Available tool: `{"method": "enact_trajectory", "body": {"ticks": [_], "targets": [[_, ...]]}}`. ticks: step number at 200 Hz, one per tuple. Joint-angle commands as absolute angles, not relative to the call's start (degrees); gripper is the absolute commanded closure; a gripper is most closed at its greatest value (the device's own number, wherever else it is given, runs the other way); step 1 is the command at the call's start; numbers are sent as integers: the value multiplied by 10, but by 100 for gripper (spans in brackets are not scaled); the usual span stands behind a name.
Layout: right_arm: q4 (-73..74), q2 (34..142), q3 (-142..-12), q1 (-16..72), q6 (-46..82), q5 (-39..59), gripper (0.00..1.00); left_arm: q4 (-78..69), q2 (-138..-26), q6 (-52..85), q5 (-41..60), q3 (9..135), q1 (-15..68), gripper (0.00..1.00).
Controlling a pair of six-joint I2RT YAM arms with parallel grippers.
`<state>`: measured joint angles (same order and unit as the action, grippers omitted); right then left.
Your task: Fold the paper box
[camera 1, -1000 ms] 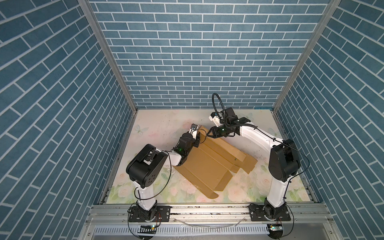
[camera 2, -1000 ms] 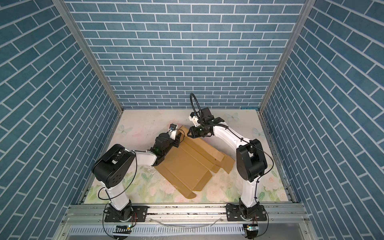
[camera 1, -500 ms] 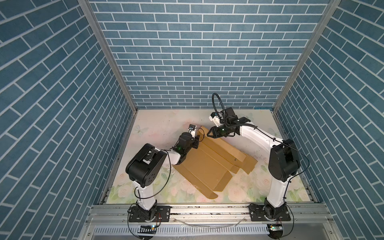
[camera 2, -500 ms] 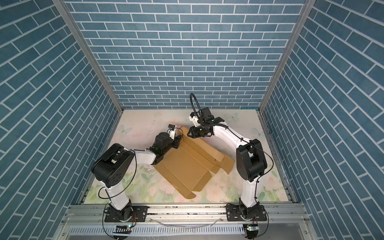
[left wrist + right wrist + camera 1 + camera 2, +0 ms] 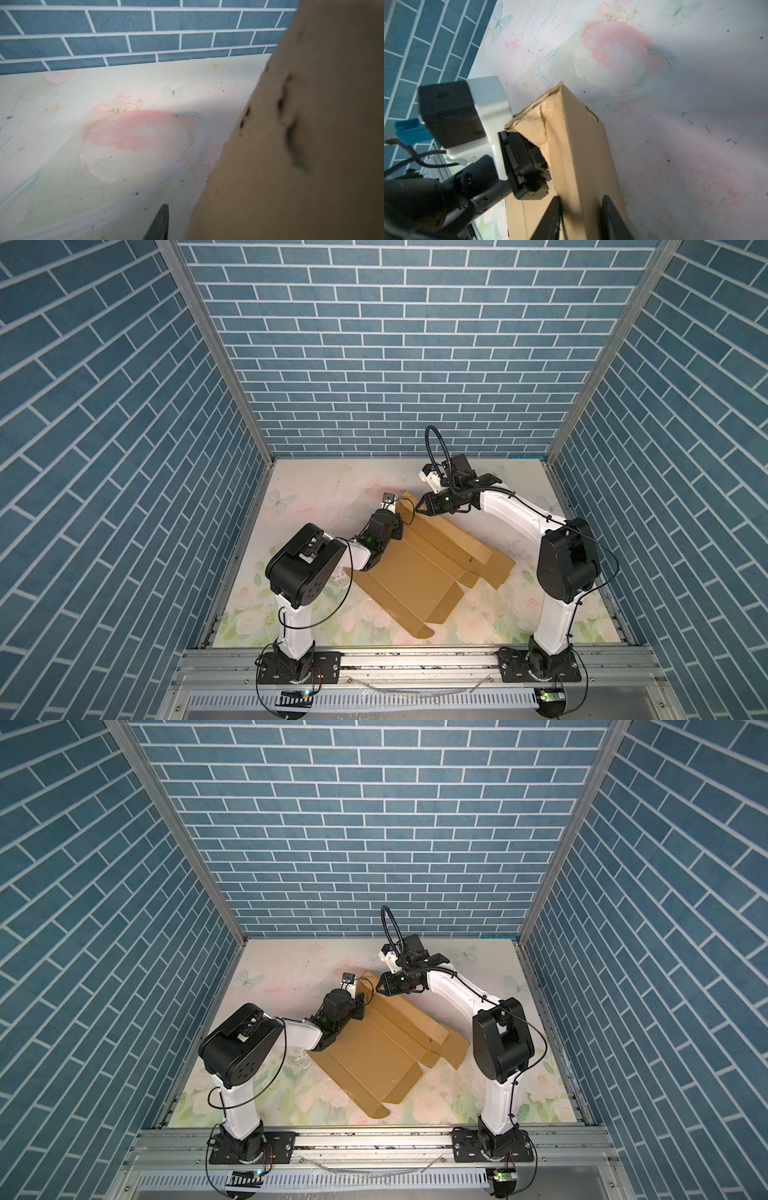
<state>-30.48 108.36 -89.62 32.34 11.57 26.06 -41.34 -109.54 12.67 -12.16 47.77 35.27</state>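
Note:
The paper box (image 5: pixel 419 568) (image 5: pixel 374 1052) is tan cardboard lying half folded on the table, with its far long wall raised. My right gripper (image 5: pixel 419 508) (image 5: pixel 377 987) reaches to the far end of that wall. In the right wrist view it (image 5: pixel 581 197) is shut on the doubled wall (image 5: pixel 581 145), one finger on each face. My left gripper (image 5: pixel 398 524) (image 5: pixel 362 1006) (image 5: pixel 537 178) sits at the same far corner, against the crumpled end flap (image 5: pixel 537 124). In the left wrist view only one dark finger (image 5: pixel 161 222) shows. The cardboard (image 5: pixel 301 145) hides the other.
The box lies on a floral table (image 5: pixel 332 489) enclosed by blue brick walls (image 5: pixel 395 364) at the back and sides. An aluminium rail (image 5: pixel 415 659) with both arm bases runs along the front. The left wrist camera block (image 5: pixel 467 112) is close to the raised wall.
My left gripper has moved down slightly at the box's far corner. The right arm and the box have barely moved.

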Motion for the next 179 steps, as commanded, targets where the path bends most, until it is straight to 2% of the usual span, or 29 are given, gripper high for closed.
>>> {"method": "enact_trajectory", "body": {"ticks": [1,27,65,80,102,114,151,179], "targets": [[-359,1105,-891,328,104,252,67,-405,-1112,128,-161,492,364,77],[-358,1101,-886,328,105,250,67,-408,-1116,140,-226,493,384,98],[-357,1100,-883,329,105,253,68,-435,-1113,153,-260,475,395,100],[-356,1101,-882,329,104,253,68,-451,-1108,152,-245,467,392,94],[-356,1101,-882,329,103,254,68,-473,-1088,150,-202,447,378,77],[-356,1101,-882,329,103,254,68,-479,-1074,148,-171,438,367,72],[-358,1101,-885,331,100,254,68,-469,-1030,93,-97,432,347,60],[-359,1104,-887,332,98,254,68,-432,-1020,60,-52,457,335,59]]}}
